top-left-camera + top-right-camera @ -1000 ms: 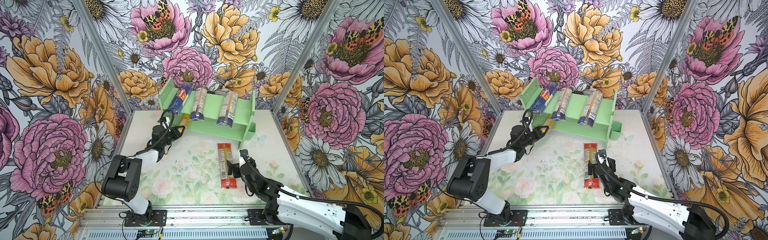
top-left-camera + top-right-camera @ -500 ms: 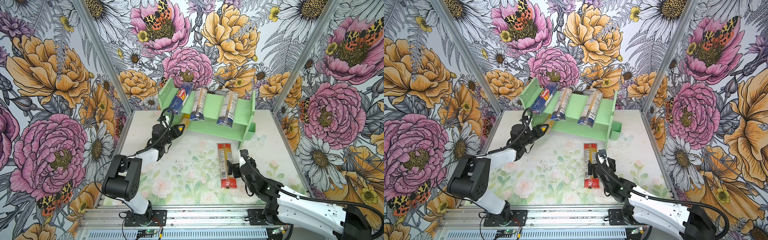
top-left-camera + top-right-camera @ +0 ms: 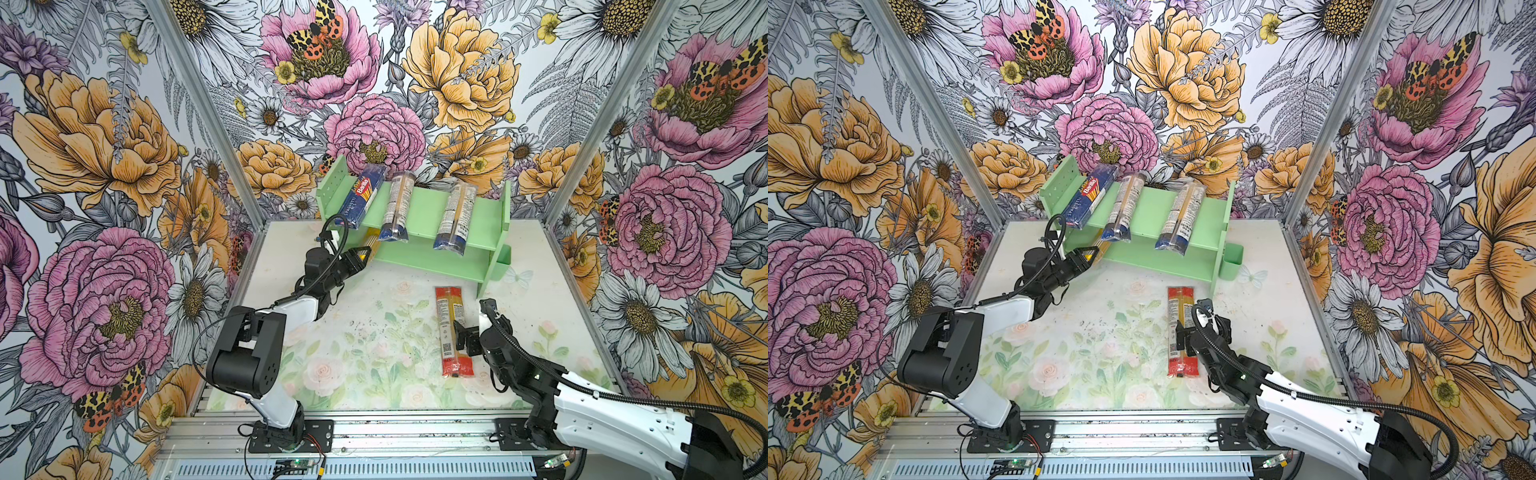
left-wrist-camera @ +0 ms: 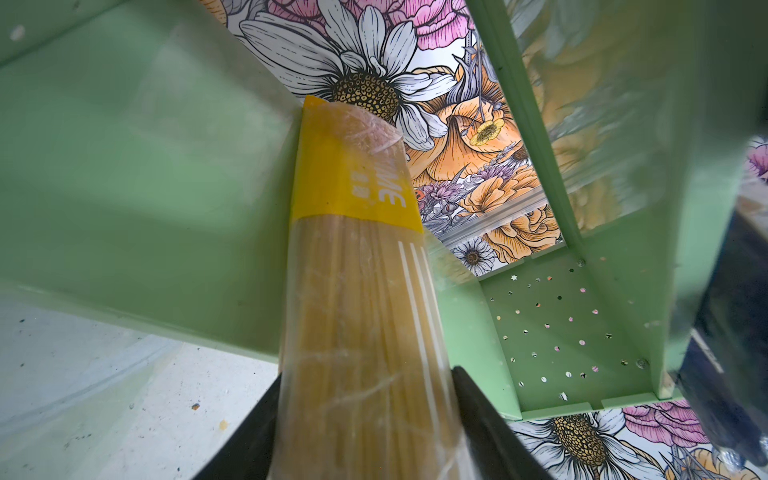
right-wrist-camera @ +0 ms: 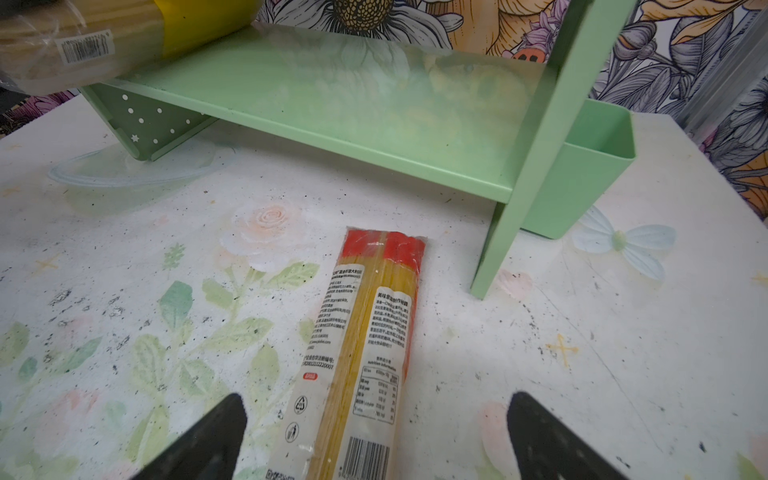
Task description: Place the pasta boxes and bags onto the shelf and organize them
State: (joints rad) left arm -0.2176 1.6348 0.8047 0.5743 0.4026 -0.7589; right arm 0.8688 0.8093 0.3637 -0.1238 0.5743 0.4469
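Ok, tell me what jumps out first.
The mint-green shelf at the back of the table, with the Barilla box and two clear navy-ended bags lying across its top tier. Then the yellow bag poking into the lower tier, flanked by the left gripper, and the red-ended bag flat on the table, straddled by the open right gripper.
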